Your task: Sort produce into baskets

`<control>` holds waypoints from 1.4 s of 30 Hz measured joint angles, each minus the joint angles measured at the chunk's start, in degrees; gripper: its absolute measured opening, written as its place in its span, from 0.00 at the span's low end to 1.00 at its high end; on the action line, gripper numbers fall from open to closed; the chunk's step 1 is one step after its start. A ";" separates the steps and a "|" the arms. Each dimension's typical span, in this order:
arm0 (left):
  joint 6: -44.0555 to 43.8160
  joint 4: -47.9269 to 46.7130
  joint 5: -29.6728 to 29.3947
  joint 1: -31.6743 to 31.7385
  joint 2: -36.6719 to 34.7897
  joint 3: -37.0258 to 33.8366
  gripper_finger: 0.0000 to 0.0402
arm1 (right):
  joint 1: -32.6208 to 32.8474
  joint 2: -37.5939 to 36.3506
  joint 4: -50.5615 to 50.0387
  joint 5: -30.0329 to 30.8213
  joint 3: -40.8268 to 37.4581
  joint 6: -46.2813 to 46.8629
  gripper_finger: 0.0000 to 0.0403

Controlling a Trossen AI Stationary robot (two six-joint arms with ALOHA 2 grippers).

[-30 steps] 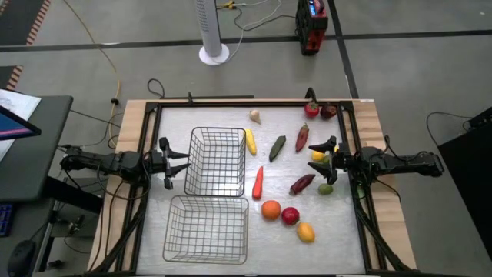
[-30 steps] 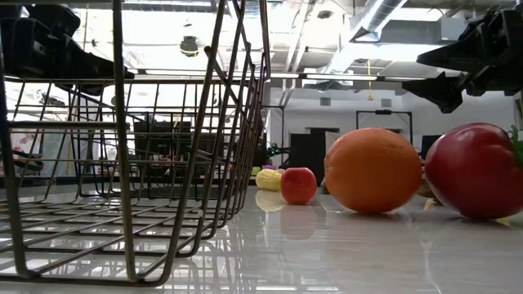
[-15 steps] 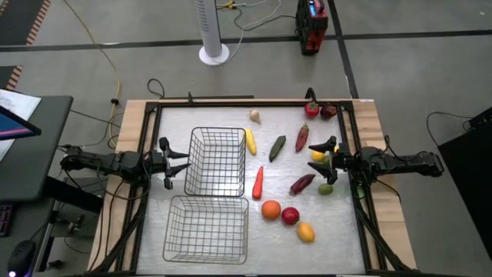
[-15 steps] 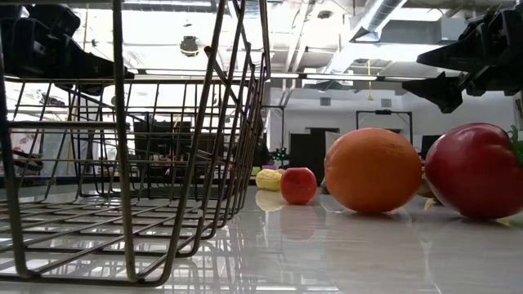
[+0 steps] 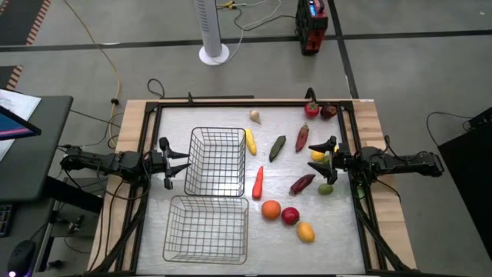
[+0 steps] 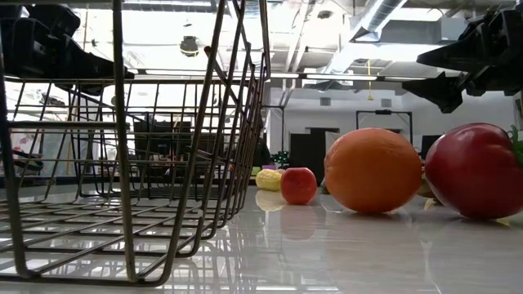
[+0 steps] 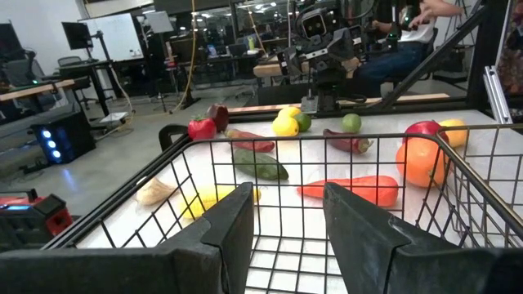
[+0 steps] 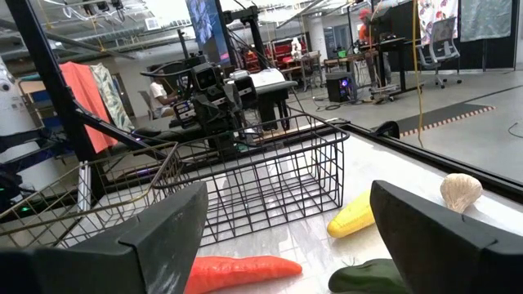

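Note:
Two wire-mesh baskets stand on the white table, one toward the far side (image 5: 217, 160) and one toward the near side (image 5: 206, 229); both hold nothing. The produce lies to their right: a garlic (image 5: 254, 116), a yellow corn (image 5: 250, 141), a green vegetable (image 5: 277, 147), a carrot (image 5: 258, 182), an orange (image 5: 270, 209), a red apple (image 5: 290, 216) and others. My left gripper (image 5: 181, 163) is open just left of the far basket, above the table. My right gripper (image 5: 327, 159) is open above a yellow fruit (image 5: 317, 155), clear of it.
More pieces lie near my right gripper: a red chili (image 5: 301, 137), a purple eggplant (image 5: 302, 184), a green lime (image 5: 326, 188), a tomato (image 5: 311, 109). A yellow fruit (image 5: 306, 231) lies near the front. A black frame (image 5: 254, 101) rims the table.

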 joint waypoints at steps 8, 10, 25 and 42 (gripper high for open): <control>0.00 -0.01 0.00 -0.02 0.00 -0.01 0.34 | 0.01 0.00 0.01 -0.02 -0.02 0.00 0.91; 0.00 -0.02 0.00 0.00 0.01 -0.01 0.34 | 0.00 0.01 0.01 0.00 0.00 0.00 0.91; 0.04 0.00 -0.01 0.00 0.01 -0.01 0.34 | 0.00 -0.01 0.01 0.00 -0.01 0.00 0.91; -6.23 2.38 0.09 0.00 -0.01 -0.16 0.34 | 0.02 -0.02 0.01 -0.01 -0.02 0.00 0.91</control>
